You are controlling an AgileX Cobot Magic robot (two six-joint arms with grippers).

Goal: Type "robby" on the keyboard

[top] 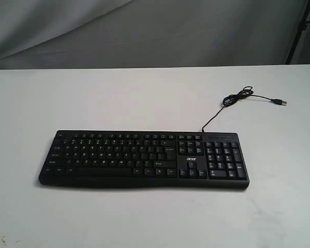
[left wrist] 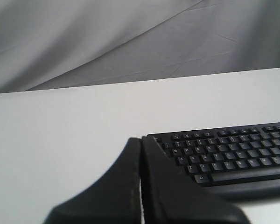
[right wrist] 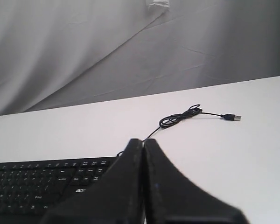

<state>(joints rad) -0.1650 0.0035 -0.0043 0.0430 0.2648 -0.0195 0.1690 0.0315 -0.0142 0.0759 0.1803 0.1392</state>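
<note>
A wide black keyboard point(top: 143, 159) with white legends, a number pad and a small "acer" logo lies flat across the middle of the white table point(top: 144, 98). Its thin black cable point(top: 232, 101) coils behind the number pad and ends in a loose USB plug point(top: 280, 102). Neither arm shows in the exterior view. In the left wrist view my left gripper point(left wrist: 141, 139) is shut and empty, off the left end of the keyboard point(left wrist: 228, 156). My right gripper point(right wrist: 143, 141) is shut and empty too, near the number-pad end of the keyboard point(right wrist: 42, 184), with the cable point(right wrist: 179, 118) beyond it.
A grey cloth backdrop point(top: 144, 31) hangs behind the table's far edge. A dark stand leg point(top: 299, 28) stands at the back right. White tabletop surrounds the keyboard on all sides.
</note>
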